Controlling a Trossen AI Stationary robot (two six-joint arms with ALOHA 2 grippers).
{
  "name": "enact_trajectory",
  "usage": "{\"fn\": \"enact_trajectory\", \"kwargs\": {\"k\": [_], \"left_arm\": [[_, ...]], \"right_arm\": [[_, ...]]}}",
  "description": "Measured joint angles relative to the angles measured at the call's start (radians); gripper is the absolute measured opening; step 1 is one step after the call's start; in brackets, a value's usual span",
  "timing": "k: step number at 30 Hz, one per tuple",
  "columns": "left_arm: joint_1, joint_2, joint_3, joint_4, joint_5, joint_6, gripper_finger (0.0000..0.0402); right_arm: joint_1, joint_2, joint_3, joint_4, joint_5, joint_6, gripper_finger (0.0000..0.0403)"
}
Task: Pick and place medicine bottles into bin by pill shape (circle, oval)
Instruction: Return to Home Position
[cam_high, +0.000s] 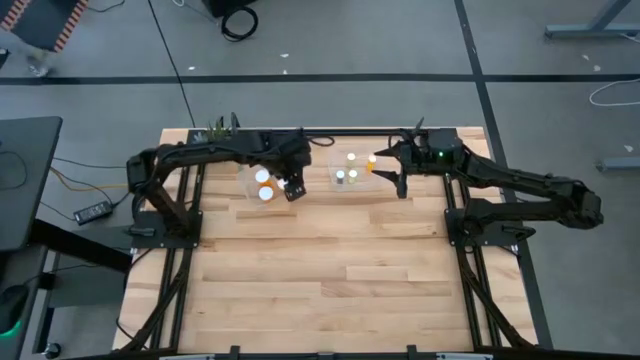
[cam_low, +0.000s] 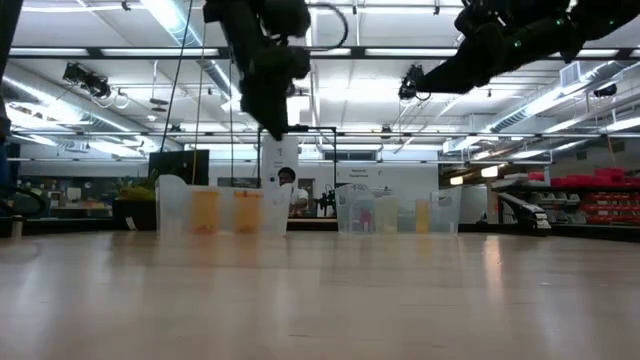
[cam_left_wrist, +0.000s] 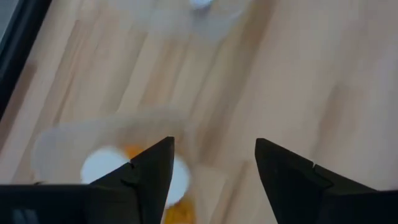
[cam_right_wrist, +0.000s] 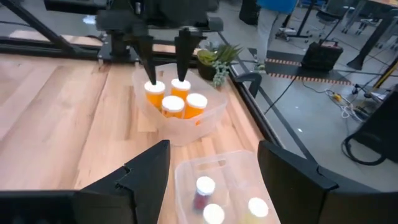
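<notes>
Two clear plastic bins stand at the table's far side. The left bin (cam_high: 256, 182) holds several orange-bodied bottles with wide white caps (cam_right_wrist: 175, 103). The right bin (cam_high: 352, 168) holds several narrower-capped bottles (cam_right_wrist: 204, 186), one of them dark-bodied. My left gripper (cam_high: 292, 188) hangs open and empty over the left bin's right part, fingers pointing down; it also shows in the right wrist view (cam_right_wrist: 166, 59). My right gripper (cam_high: 386, 172) is open and empty, raised just right of the right bin (cam_right_wrist: 217, 177).
A small green potted plant (cam_high: 220, 128) stands at the table's far left corner, behind the left bin. The bare wooden tabletop (cam_high: 330, 270) stretches toward the near edge. A person (cam_low: 288, 190) shows far off in the room behind.
</notes>
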Motion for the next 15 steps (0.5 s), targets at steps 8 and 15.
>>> {"fn": "enact_trajectory", "kwargs": {"k": [8,15], "left_arm": [[-0.105,-0.010,0.000,0.062,-0.018,0.023,0.0202],[-0.190,-0.011,-0.061,0.191,-0.060,-0.015,0.0172]], "right_arm": [[-0.025,-0.060,-0.173,0.170,-0.070,0.070,0.0251],[-0.034,-0.166,-0.292,0.319,-0.291,0.080,0.0251]]}}
